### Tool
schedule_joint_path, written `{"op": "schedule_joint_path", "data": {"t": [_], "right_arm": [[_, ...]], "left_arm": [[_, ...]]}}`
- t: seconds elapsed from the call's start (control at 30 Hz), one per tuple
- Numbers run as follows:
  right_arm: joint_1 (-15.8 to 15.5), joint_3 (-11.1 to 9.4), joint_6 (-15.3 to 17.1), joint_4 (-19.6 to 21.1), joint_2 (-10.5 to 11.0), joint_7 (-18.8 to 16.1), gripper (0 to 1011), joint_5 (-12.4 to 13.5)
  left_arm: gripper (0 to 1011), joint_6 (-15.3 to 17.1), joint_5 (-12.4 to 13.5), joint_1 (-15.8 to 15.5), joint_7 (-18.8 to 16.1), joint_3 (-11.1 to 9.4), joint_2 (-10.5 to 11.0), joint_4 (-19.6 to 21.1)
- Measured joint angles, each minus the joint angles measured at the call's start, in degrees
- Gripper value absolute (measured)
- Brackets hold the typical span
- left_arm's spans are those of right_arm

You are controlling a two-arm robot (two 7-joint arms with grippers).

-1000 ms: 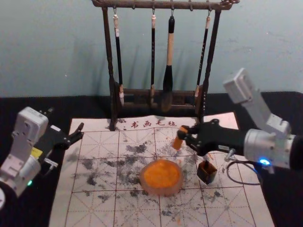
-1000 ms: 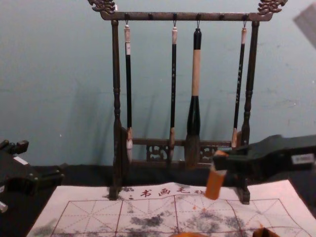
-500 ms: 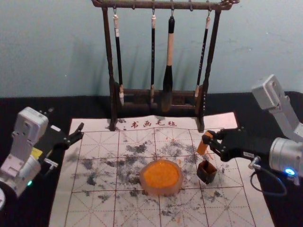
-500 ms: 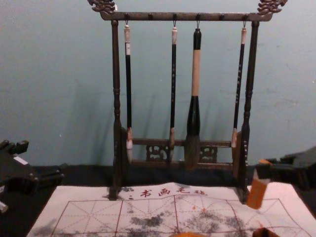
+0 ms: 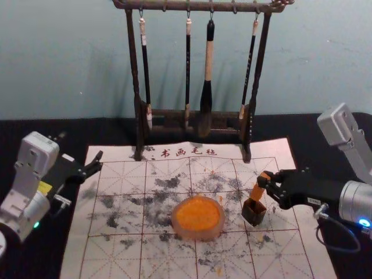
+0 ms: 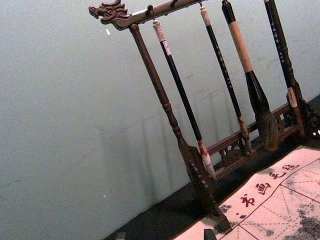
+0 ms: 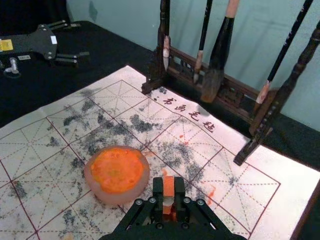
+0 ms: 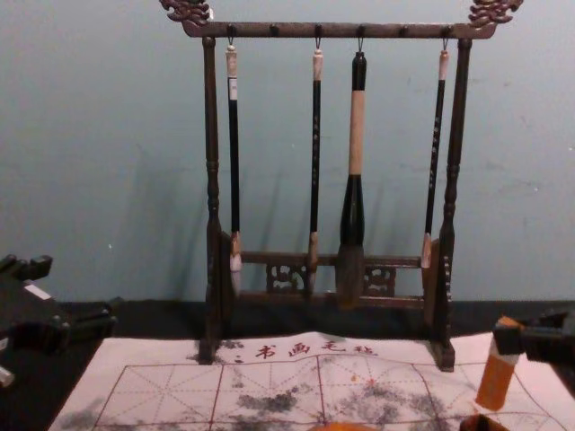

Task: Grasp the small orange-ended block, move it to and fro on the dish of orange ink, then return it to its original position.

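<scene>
Carried by the right gripper [image 5: 264,180], the orange block [image 5: 256,194] has shifted since half a second ago: towards the robot and a little further to its right, lower too, so that it now hangs over the small dark box [image 5: 253,216]. Taking the dish [image 5: 197,235] as the centre and twelve as straight away from the robot, the box stands at three o'clock and the block at two. The block tilts slightly, its lower end just above the box's opening — the chest view shows them very near, though whether they touch I cannot tell. The right gripper is clamped on the block near its top; a pale band shows between its orange parts.

Over at ten o'clock is the left gripper [image 5: 81,149], parked, its fingers apart.

Orange ink [image 5: 197,214] fills the dish, on a mat [image 5: 308,250] marked with grey smudges and a few orange spots. At twelve o'clock stands the rack [image 5: 174,6], four brushes [image 5: 208,87] hanging from it.
</scene>
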State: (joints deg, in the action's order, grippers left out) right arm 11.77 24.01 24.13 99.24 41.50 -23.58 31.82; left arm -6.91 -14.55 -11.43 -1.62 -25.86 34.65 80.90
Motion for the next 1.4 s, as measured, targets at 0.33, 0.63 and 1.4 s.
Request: {"op": "schedule_joint_path", "data": {"t": [0.33, 0.63, 1.4], "right_arm": [[-1.06, -0.35, 0.92, 0.28, 0.20, 0.83, 70, 0.09], [-0.79, -0.12, 1.41, -0.57, -0.62, 1.09, 70, -0.26], [-0.46, 1.07, 2.39, -2.40, -2.12, 0.83, 70, -1.60]], "left_arm": [[1010, 0.00, 0.00, 0.00, 0.00, 0.00, 0.00, 0.00], [1010, 0.00, 0.00, 0.00, 0.00, 0.00, 0.00, 0.00], [1010, 0.00, 0.00, 0.00, 0.00, 0.00, 0.00, 0.00]]}}
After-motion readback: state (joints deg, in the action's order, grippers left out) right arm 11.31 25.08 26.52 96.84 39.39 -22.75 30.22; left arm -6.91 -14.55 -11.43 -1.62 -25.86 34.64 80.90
